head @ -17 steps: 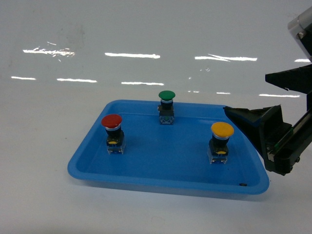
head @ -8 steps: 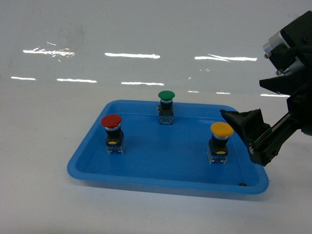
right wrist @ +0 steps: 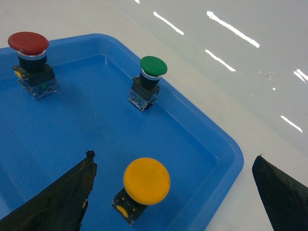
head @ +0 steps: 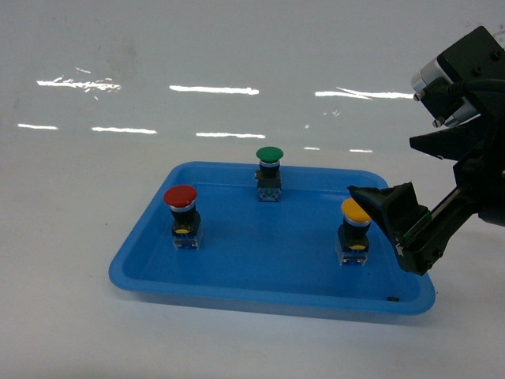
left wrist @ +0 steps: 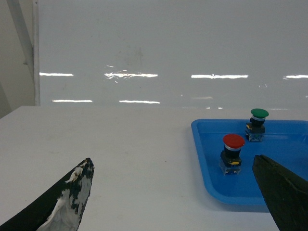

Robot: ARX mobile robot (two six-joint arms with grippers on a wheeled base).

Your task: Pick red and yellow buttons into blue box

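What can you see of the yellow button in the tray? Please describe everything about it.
The yellow button is a mushroom-head push-button switch: a round, smooth yellow cap over a silver ring, on a black body with a clear plastic base and a small yellow mark. It stands upright on the floor of the shallow blue tray, in its right part, apart from the other buttons. The open right gripper is close beside it, one finger overlapping its cap in the head view; contact is not clear.

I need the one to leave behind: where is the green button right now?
In the head view the green button stands upright at the back of the shallow blue tray, near its far wall, behind and between the red button and yellow button.
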